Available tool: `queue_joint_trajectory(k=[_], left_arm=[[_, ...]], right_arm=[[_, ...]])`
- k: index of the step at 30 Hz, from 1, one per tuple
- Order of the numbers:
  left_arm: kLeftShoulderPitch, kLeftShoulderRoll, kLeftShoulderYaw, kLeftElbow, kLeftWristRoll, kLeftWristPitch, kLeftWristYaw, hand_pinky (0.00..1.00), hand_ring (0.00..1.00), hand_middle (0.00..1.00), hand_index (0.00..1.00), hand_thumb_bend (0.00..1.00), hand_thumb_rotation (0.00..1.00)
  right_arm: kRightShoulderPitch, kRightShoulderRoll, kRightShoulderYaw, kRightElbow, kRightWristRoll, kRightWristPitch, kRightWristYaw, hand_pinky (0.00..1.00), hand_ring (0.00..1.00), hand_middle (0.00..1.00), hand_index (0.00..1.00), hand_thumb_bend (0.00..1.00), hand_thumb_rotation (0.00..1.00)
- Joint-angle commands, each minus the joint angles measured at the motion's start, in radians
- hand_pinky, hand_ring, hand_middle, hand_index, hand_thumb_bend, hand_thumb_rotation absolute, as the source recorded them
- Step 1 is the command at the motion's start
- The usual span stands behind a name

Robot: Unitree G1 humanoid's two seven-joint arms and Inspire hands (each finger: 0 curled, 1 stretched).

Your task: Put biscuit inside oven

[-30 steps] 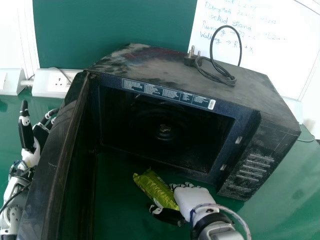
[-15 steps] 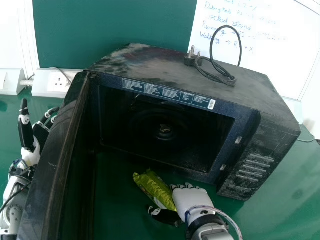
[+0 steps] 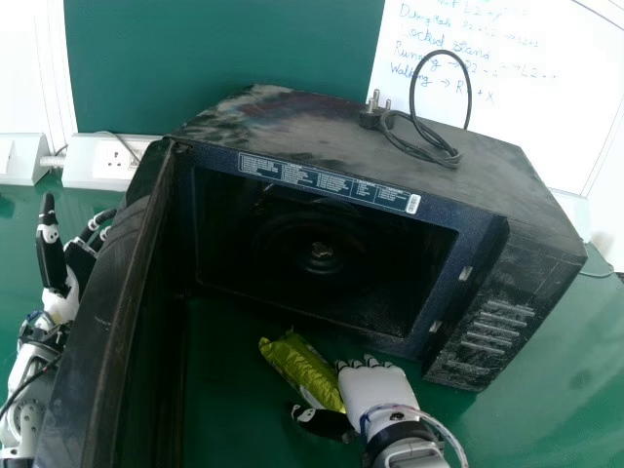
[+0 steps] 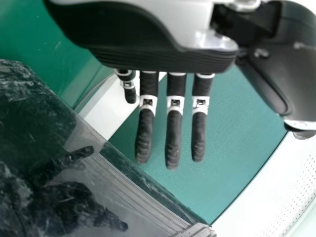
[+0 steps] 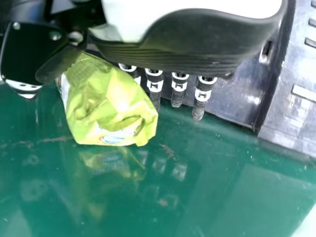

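Note:
The green biscuit packet (image 3: 301,370) lies on the table before the black oven (image 3: 327,336), whose door stands open. My right hand (image 3: 382,392) is at the packet's right side, its thumb across the near end. In the right wrist view, the packet (image 5: 111,106) sits between the thumb and the relaxed fingers of my right hand (image 5: 197,47), which are not curled round it. Beyond the door at the left is my left hand (image 3: 60,283), partly open and empty. The left wrist view shows partly bent fingers on my left hand (image 4: 173,128).
The open oven door (image 3: 112,322) stands between my left hand and the packet. A power cable with its plug (image 3: 372,112) rests on top of the oven. A wall socket (image 3: 117,158) and a whiteboard (image 3: 517,88) are behind.
My right hand has shifted a little left and toward the robot, closer against the packet. The packet has hardly moved, and my left hand stays in place.

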State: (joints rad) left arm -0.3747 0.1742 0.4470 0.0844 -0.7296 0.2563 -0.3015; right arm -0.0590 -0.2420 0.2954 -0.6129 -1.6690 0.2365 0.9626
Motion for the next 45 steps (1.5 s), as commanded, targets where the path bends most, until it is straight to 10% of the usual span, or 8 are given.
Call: queue_joint_trajectory(k=[1, 18, 23, 25, 31, 45], left_arm=[[0.007, -0.002, 0.002, -0.007, -0.010, 0.006, 0.005, 0.22, 0.32, 0.41, 0.49, 0.52, 0.08], [0.013, 0.001, -0.001, -0.018, -0.004, 0.006, 0.009, 0.23, 0.32, 0.41, 0.49, 0.52, 0.08], [0.009, 0.004, 0.003, -0.010, -0.011, 0.010, 0.000, 0.23, 0.32, 0.41, 0.49, 0.52, 0.08], [0.009, 0.003, 0.003, -0.009, -0.012, 0.009, 0.000, 0.23, 0.32, 0.41, 0.49, 0.52, 0.08], [0.012, 0.003, 0.004, -0.013, -0.010, 0.008, -0.001, 0.23, 0.32, 0.41, 0.49, 0.52, 0.08], [0.014, 0.004, 0.003, -0.020, -0.009, 0.012, 0.002, 0.23, 0.32, 0.41, 0.49, 0.52, 0.08]], right_arm=[[0.015, 0.010, -0.009, 0.007, -0.014, -0.009, -0.027, 0.90, 0.92, 0.95, 0.95, 0.95, 0.38], [0.037, 0.013, -0.002, 0.118, -0.046, -0.023, -0.252, 0.76, 0.79, 0.82, 0.85, 0.86, 0.37], [0.039, 0.028, -0.003, 0.164, -0.030, -0.005, -0.332, 0.64, 0.62, 0.65, 0.68, 0.75, 0.17], [0.037, 0.026, -0.005, 0.174, -0.019, -0.006, -0.344, 0.59, 0.57, 0.60, 0.53, 0.57, 0.14], [0.038, 0.041, -0.009, 0.189, 0.024, 0.010, -0.379, 0.51, 0.47, 0.45, 0.53, 0.53, 0.01], [0.024, 0.035, -0.021, 0.184, 0.086, 0.019, -0.376, 0.58, 0.49, 0.49, 0.48, 0.53, 0.00]])
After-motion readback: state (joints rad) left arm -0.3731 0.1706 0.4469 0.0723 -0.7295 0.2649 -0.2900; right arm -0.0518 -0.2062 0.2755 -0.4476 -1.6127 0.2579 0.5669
